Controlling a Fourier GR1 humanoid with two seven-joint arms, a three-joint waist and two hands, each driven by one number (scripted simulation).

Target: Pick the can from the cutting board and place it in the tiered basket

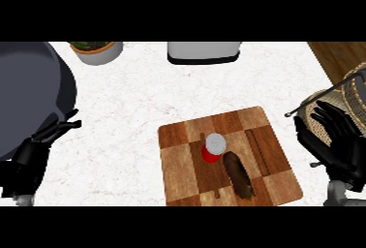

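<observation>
On the white speckled desk point(129, 111), a wooden cutting board point(268, 181) with a checkered pattern lies slightly tilted, toward the lower right of the view. A small red can point(213, 147) with a pale lid stands upright near the middle of the board. Just beside it, to its lower right and touching or nearly touching, lies a dark brown oblong item point(239, 174), perhaps a sausage or a long potato; I cannot tell which.

At the right edge sits a woven tiered basket point(352, 89) with a dark metal frame, only partly in view. The right robot hand point(330, 138) hovers in front of it, black fingers spread and relaxed, holding nothing. It is apart from the board and well away from the can.

At the left edge, the left robot hand point(44, 140) rests low, fingers loosely extended and holding nothing. A large dark grey rounded shape point(32, 92) fills the upper left corner beside it.

Along the far side of the desk stand a plant pot point(100, 52) with green leaves and a grey-white appliance point(203, 52) with a dark base.
</observation>
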